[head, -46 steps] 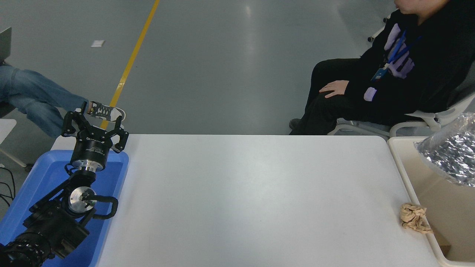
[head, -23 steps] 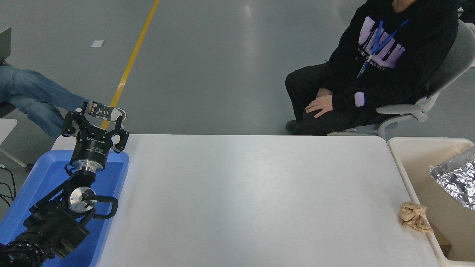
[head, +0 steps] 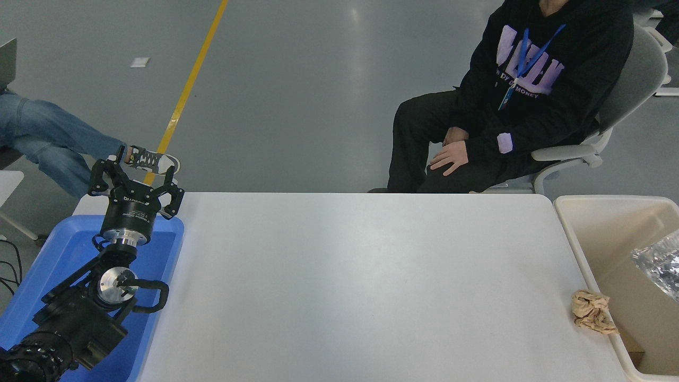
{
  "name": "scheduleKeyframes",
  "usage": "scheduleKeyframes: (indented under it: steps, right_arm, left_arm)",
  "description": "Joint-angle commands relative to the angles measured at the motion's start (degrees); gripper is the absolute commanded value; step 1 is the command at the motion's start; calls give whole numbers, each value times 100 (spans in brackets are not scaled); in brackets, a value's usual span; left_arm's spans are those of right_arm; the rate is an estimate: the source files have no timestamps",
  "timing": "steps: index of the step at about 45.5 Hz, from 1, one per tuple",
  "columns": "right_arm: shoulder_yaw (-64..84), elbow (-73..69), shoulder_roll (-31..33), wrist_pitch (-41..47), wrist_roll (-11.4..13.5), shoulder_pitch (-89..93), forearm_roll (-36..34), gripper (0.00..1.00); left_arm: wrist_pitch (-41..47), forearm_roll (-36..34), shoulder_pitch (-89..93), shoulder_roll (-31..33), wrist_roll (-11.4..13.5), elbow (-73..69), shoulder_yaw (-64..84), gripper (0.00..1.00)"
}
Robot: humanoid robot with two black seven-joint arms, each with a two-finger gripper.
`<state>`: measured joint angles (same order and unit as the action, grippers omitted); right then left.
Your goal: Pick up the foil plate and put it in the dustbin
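Observation:
The shiny silver foil plate (head: 656, 262) shows only in part at the right edge of the head view, inside the cream dustbin (head: 594, 212), which stands off the table's right end. My left gripper (head: 132, 176) is parked at the lower left above the blue tray, open and empty. The right arm and its gripper are out of view.
A blue plastic tray (head: 58, 249) lies under the left arm at the table's left end. A crumpled brown paper wad (head: 591, 310) lies on the table by the dustbin's rim. A person in black (head: 509, 106) sits on a chair beyond the far edge. Another person's leg (head: 58, 143) is at far left.
The foil plate has sunk lower and further right in the dustbin, with less of it showing. The seated person has rolled left and sat upright. The left arm has not moved.

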<state>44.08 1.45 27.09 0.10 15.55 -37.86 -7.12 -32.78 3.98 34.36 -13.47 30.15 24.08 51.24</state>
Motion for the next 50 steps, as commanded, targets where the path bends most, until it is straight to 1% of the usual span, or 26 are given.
scheduleKeyframes:
  steps: [1, 15, 16, 18, 19, 20, 23, 30, 36, 42, 45, 50]
  right_arm:
    - [118, 145, -99, -344, -105, 156, 413, 0]
    - [57, 127, -222, -371, -105, 77, 413, 0]
    - [57, 136, -222, -379, -105, 59, 413, 13]
    - [65, 163, -178, -406, -105, -11, 413, 48]
    - [65, 163, -161, -423, -105, -55, 413, 59]
    - [57, 154, -152, -450, -105, -81, 413, 63]
    - [48, 136, -143, -564, -105, -90, 413, 63]
    - [-5, 110, -160, -705, -105, -81, 404, 73]
    - [-215, 101, -143, -705, -105, -134, 404, 77]
    - [-734, -126, -117, -696, -105, -239, 413, 78]
    - [-866, -486, 6, -696, -96, -415, 422, 79]
    - [-866, -1365, 550, -696, -96, -784, 422, 83]
  left_arm:
    - [0, -3, 0, 3, 0, 0, 0, 99]
    - [0, -3, 0, 3, 0, 0, 0, 99]
    - [0, 6, 0, 3, 0, 0, 0, 99]
    - [0, 6, 0, -6, 0, 0, 0, 99]
    - [0, 6, 0, 3, 0, 0, 0, 99]
    - [0, 6, 0, 3, 0, 0, 0, 99]
    - [0, 6, 0, 3, 0, 0, 0, 99]
    - [0, 6, 0, -6, 0, 0, 0, 99]
    - [0, -3, 0, 3, 0, 0, 0, 99]
    - [0, -3, 0, -6, 0, 0, 0, 99]
    - [0, -3, 0, 3, 0, 0, 0, 99]
    - [0, -3, 0, 3, 0, 0, 0, 99]
